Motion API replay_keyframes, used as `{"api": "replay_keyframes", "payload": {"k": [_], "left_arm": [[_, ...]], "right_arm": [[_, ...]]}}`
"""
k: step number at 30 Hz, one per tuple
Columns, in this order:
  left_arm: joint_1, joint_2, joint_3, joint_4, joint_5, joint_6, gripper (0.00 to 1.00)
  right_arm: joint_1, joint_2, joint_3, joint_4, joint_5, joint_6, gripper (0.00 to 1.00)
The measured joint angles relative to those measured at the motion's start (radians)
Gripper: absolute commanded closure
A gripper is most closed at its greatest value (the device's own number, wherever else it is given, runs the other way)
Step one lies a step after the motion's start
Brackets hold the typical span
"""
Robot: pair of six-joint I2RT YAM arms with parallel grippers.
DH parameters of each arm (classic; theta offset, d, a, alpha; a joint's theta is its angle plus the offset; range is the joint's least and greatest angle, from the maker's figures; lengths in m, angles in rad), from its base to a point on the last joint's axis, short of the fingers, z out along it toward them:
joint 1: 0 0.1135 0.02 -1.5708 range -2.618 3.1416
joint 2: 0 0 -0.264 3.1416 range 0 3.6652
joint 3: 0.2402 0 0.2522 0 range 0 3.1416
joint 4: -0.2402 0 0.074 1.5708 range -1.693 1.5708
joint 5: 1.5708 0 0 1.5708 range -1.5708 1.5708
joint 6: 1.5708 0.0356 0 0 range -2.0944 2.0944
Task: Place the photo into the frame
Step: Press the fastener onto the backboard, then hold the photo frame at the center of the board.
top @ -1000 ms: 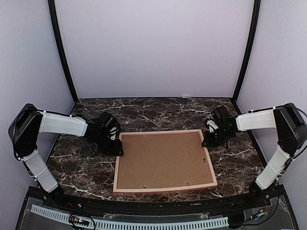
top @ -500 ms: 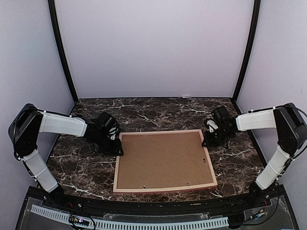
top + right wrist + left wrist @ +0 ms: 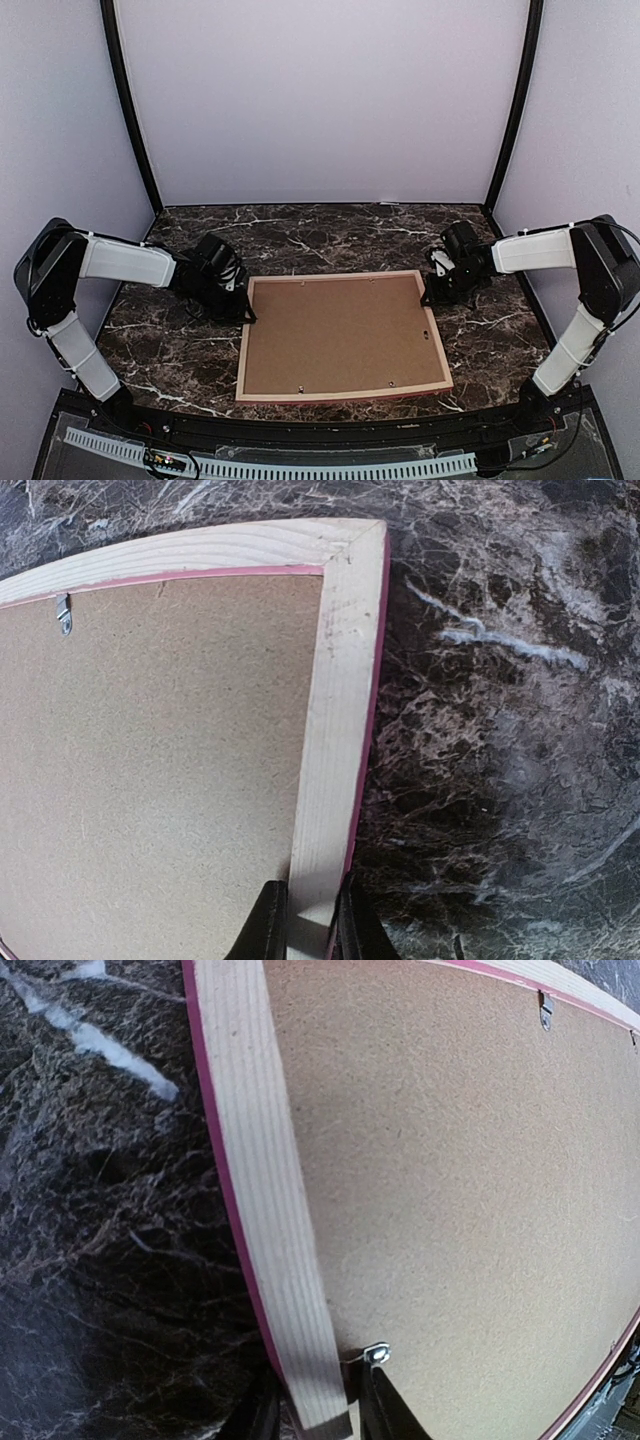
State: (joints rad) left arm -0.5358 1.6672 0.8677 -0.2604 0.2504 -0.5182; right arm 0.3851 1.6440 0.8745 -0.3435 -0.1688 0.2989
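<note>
The frame [image 3: 340, 391] lies face down on the marble table, pale wood back up, with a pink edge showing. The brown hardboard backing [image 3: 340, 335] fills it. The photo is hidden. My left gripper [image 3: 247, 316] is at the left rail near the far left corner. In the left wrist view its fingers [image 3: 312, 1415] straddle the wood rail [image 3: 265, 1210] beside a metal clip [image 3: 376, 1353]. My right gripper [image 3: 428, 297] is at the right rail near the far right corner. In the right wrist view its fingers [image 3: 310, 930] clamp the rail [image 3: 335, 680].
The dark marble table [image 3: 330, 235] extends behind and beside the frame. Several small metal clips [image 3: 64, 613] sit along the backing's edges. Black uprights and pale walls enclose the table on three sides. A black edge strip runs along the front.
My left arm's wrist has shifted slightly to the left. The frame and my right arm have not moved.
</note>
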Motion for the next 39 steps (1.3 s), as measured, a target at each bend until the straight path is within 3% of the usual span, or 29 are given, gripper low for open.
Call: {"api": "replay_keyframes", "payload": {"k": [5,13,19,29,39], "left_arm": [[0.0,0.0,-0.001,0.001,-0.002,-0.007,0.7],[-0.001,-0.014,-0.006,0.015,0.006,-0.018,0.47],[-0.001,-0.019,-0.003,0.008,0.006,-0.016,0.44],[-0.008,-0.034,0.0,-0.045,-0.013,-0.005,0.44],[-0.058,-0.064,-0.033,-0.078,-0.052,-0.021,0.65]], "right_arm": [[0.0,0.0,0.0,0.0,0.0,0.0,0.87],[0.0,0.0,0.0,0.002,-0.004,-0.003,0.87],[0.0,0.0,0.0,0.003,-0.007,-0.006,0.87],[0.0,0.0,-0.001,0.003,-0.006,-0.011,0.76],[0.0,-0.029,-0.011,-0.033,0.005,-0.011,0.47]]}}
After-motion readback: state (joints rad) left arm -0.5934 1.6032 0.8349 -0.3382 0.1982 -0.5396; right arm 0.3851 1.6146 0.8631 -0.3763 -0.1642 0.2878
